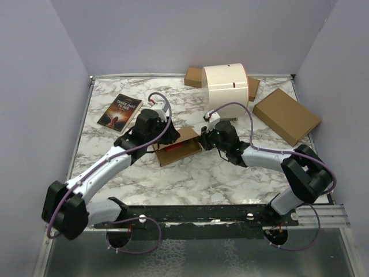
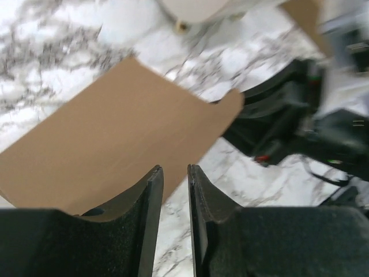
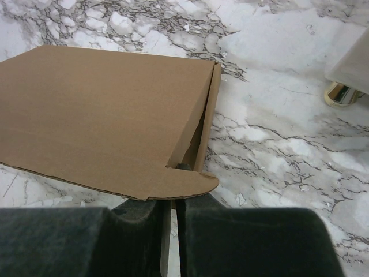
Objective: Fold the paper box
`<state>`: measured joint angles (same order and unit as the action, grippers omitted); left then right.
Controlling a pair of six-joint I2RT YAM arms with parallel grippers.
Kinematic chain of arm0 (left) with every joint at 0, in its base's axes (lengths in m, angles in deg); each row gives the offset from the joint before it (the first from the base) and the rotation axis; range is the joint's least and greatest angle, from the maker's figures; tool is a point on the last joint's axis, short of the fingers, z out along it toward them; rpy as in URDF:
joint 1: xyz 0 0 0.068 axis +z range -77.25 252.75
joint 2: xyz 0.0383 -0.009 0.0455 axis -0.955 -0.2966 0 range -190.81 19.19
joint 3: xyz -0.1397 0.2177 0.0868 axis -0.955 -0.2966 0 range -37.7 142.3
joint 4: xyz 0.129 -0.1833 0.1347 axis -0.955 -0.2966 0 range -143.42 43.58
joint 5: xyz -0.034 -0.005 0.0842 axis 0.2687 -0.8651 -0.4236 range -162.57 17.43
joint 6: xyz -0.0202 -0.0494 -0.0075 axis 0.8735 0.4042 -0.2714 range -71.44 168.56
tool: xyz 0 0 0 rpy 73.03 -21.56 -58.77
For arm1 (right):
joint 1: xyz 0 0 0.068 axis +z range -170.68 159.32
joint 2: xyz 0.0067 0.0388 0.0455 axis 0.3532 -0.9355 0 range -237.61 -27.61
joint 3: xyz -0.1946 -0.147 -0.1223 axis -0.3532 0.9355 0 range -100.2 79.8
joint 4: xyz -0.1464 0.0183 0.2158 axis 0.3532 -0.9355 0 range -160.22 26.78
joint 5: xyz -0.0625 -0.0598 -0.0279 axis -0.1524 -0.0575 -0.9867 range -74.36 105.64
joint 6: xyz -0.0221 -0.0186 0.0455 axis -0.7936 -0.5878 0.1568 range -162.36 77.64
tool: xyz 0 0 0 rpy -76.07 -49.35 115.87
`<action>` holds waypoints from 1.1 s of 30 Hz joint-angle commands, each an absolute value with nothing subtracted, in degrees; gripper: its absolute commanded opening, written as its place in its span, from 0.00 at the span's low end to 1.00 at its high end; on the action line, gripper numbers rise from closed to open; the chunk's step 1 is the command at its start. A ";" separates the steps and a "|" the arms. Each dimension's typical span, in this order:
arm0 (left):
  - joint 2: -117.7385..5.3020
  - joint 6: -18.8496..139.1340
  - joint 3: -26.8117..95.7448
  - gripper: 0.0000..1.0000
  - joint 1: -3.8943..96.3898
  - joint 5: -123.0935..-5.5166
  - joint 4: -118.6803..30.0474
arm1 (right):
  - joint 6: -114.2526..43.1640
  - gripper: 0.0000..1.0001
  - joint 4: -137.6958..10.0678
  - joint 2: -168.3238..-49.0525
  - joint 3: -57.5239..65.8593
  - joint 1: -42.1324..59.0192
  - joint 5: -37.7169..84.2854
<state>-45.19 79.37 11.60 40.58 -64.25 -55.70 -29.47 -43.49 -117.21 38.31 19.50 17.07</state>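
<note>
The paper box [image 1: 180, 147] lies flat and brown on the marble between my two grippers. My left gripper [image 1: 151, 130] hangs over its left end. In the left wrist view the left gripper [image 2: 174, 168] has its jaws a narrow gap apart; only marble shows between them, and a raised flap of the paper box [image 2: 115, 133] lies just beyond the tips. My right gripper [image 1: 206, 138] is at the box's right edge. In the right wrist view the right gripper [image 3: 174, 199] is shut on a thin cardboard edge, its tips hidden under a rounded tab of the paper box [image 3: 104, 109].
A book [image 1: 119, 111] lies at the back left. A white cylindrical object [image 1: 226, 84] stands at the back with a cardboard piece [image 1: 194, 77] beside it. A larger brown cardboard box [image 1: 286, 115] lies at the back right. The right arm [image 2: 300, 127] sits close beyond the flap.
</note>
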 commanded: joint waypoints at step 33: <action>-63.05 81.52 -3.80 0.25 44.79 -59.36 -39.88 | -70.96 0.47 -79.09 -111.79 26.88 19.68 61.68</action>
<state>-62.42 80.29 -2.00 44.67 -60.93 -40.40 -66.13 -68.19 -101.93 36.34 19.54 46.91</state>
